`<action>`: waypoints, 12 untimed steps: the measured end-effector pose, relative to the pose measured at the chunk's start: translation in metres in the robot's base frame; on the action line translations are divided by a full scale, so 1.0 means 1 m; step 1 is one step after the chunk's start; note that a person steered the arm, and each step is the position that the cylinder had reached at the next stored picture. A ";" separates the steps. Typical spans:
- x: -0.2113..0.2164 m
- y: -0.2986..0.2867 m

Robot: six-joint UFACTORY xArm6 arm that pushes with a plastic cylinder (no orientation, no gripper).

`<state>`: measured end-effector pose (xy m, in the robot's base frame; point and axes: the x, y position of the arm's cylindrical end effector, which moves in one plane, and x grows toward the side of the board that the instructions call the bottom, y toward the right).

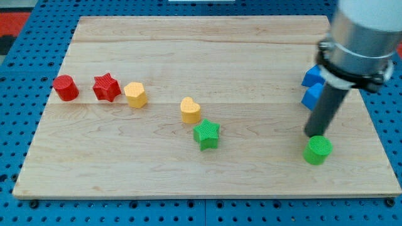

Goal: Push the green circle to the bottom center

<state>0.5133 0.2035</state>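
- Camera view: green circle point(318, 150), toward the board's point(188, 37) bottom right.
- My tip point(312, 134): touching the circle's upper-left edge; no jaws, a bare rod.
- Step: push in hand, judged.
- Next: shift to the circle's right side, drive it toward the view's left, stopping below the green star point(206, 134).

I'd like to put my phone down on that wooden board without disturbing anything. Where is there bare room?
The board is bare along the view's top, and along the bottom left, below the red cylinder and yellow heart. It is crowded at the right: my tip touches the green circle beneath two blue blocks.
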 end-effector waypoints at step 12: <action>0.060 -0.110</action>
<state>0.5734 0.0931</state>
